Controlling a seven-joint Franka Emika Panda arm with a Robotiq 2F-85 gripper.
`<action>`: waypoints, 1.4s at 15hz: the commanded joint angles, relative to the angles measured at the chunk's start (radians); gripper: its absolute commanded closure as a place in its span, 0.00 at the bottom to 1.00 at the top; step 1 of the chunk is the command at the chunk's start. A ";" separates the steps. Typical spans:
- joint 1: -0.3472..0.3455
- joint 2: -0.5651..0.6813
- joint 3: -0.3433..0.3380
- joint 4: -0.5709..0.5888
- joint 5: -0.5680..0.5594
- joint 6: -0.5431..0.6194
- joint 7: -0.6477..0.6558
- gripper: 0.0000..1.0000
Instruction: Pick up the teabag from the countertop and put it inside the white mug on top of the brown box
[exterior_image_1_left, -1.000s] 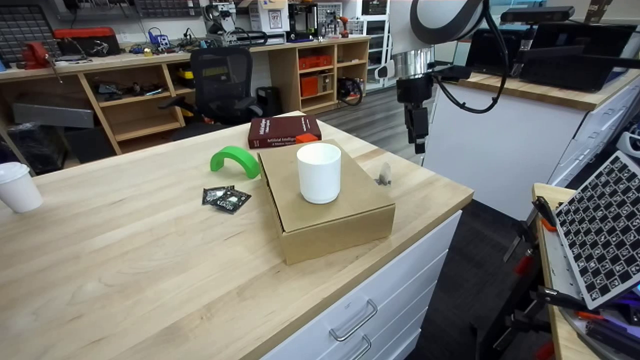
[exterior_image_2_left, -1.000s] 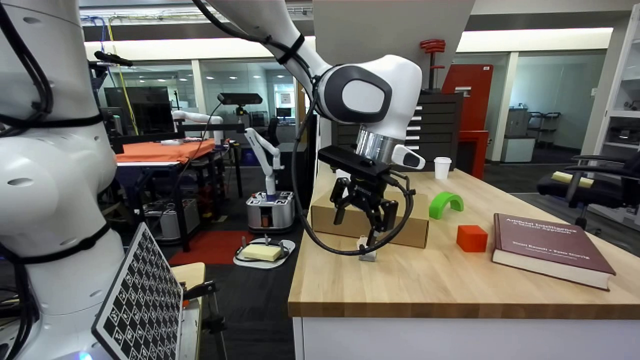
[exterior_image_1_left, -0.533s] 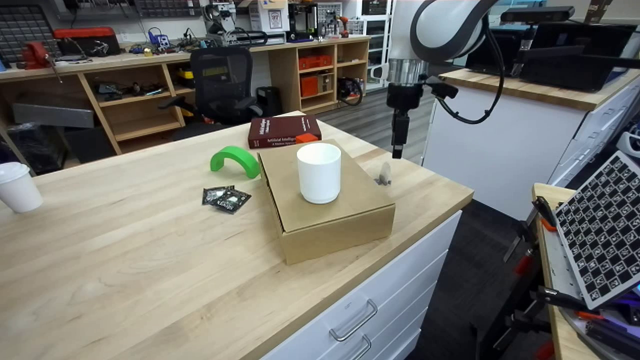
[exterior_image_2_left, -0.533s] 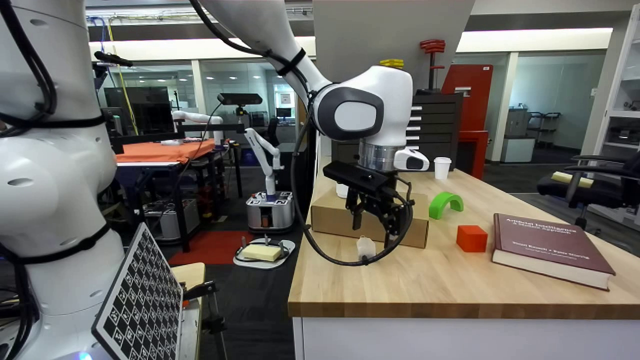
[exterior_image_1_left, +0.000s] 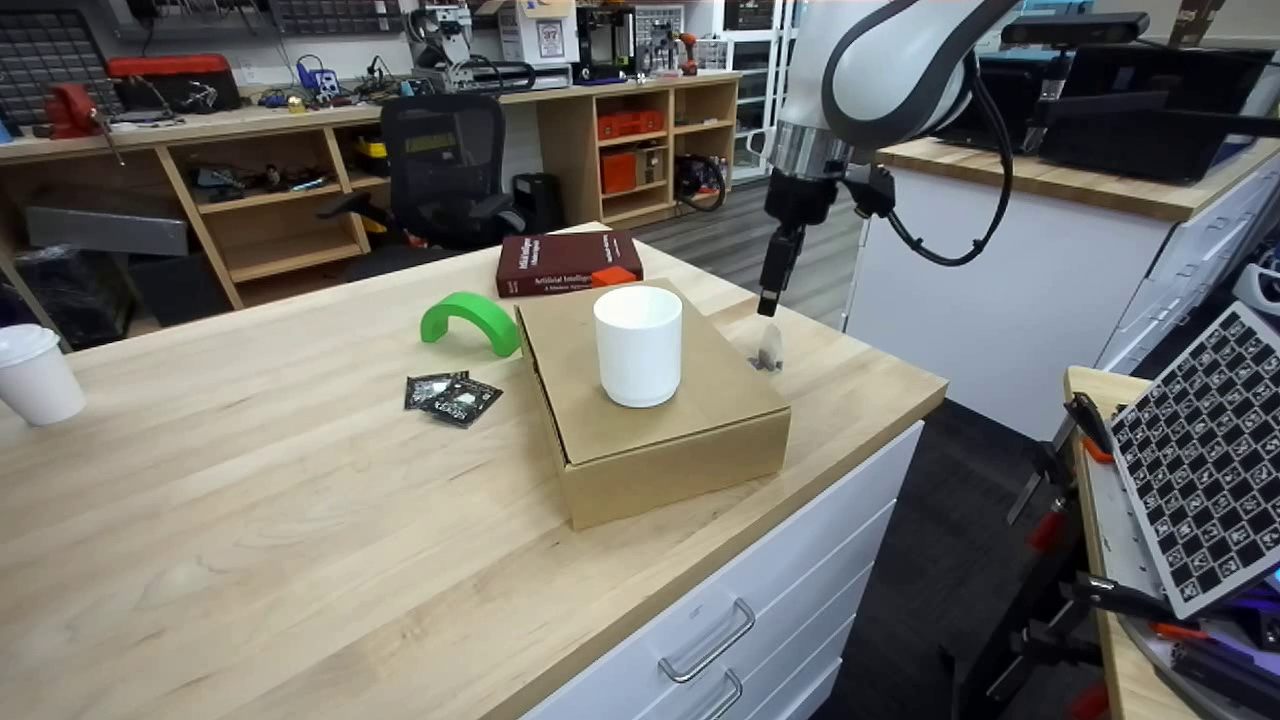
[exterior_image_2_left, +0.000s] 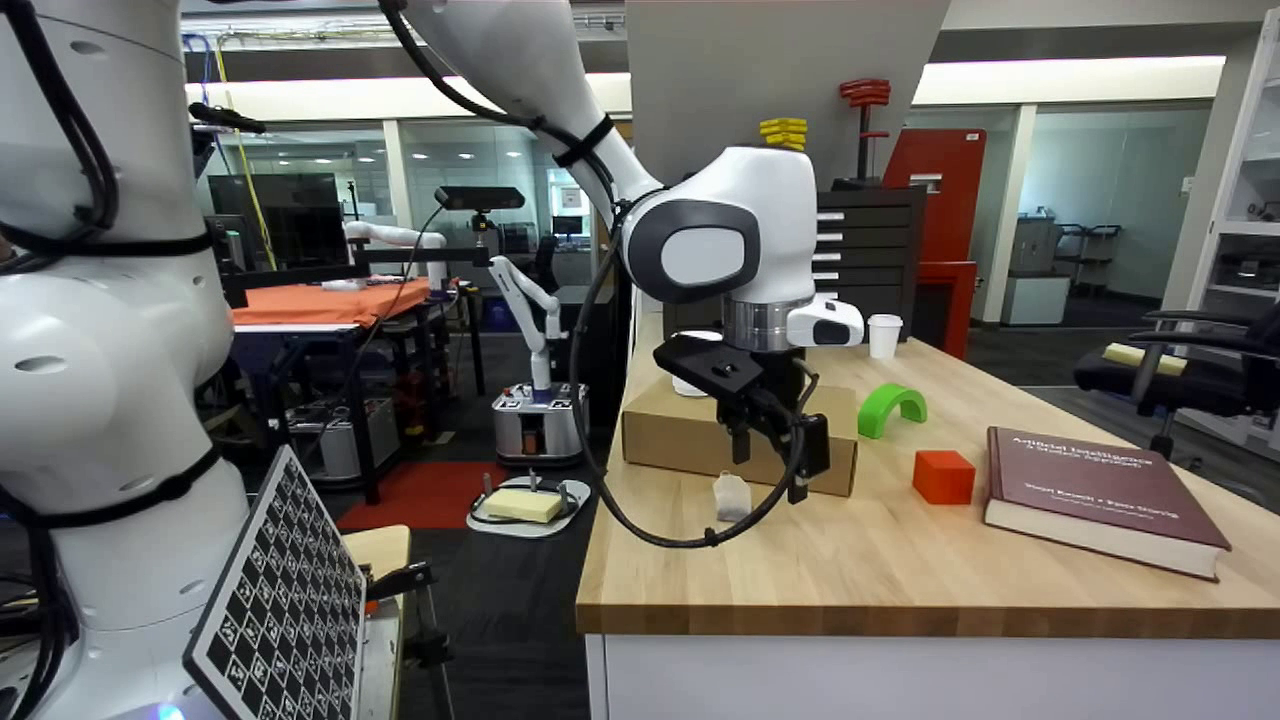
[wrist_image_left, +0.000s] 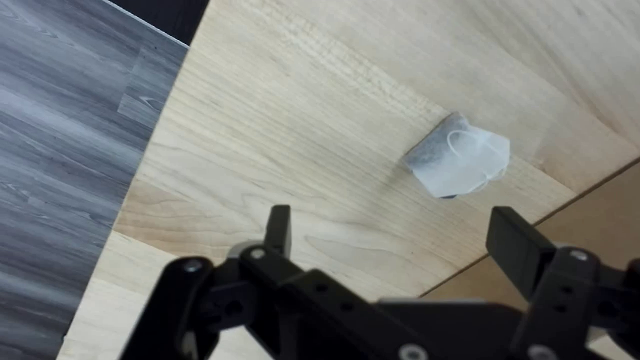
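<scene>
Grey-ended teabag (wrist_image_left: 457, 155) found upright beside the brown box (exterior_image_1_left: 700, 390), pincer (wrist_image_left: 390, 225) spread wide

Pale paper is seen at the teabag's upper part, and the darker grey, filled end is rested on the desk (exterior_image_2_left: 900, 560), just beside the brown box with a gap left between. In an exterior view the teabag is shown taller than broad, its long axis close to vertical and its narrowed end pointed up. In the wrist view the paper is turned toward the brown box and the grey edge away from it; a looped string (wrist_image_left: 448, 139) is seen against the paper. The pincer is held above the desk on that same side of the brown box, its fingers (wrist_image_left: 517, 250) parted widely and apart from the teabag. The white mug (exterior_image_1_left: 640, 350) is carried upright on the brown box's top.

Light wood strips are joined across the desk, above white drawers (exterior_image_1_left: 800, 550). On the brown box's opposite side a green arch (exterior_image_1_left: 470, 304) is placed near a corner and black packets (exterior_image_1_left: 462, 402) are overlapped. Between the brown box and a dark red book (exterior_image_2_left: 1105, 490), an orange-red cube (exterior_image_2_left: 944, 477) is set. Well apart from the brown box, grey plank flooring (wrist_image_left: 65, 125), a black office chair (exterior_image_1_left: 445, 165), a wooden workbench (exterior_image_1_left: 568, 160) and glass partitions (exterior_image_2_left: 1110, 180) are seen.
</scene>
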 joint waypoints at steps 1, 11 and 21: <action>-0.030 0.009 0.024 -0.017 -0.022 0.051 0.116 0.00; -0.009 0.051 0.059 -0.012 -0.022 0.027 0.256 0.00; -0.008 0.069 0.075 -0.009 -0.057 0.031 0.340 0.00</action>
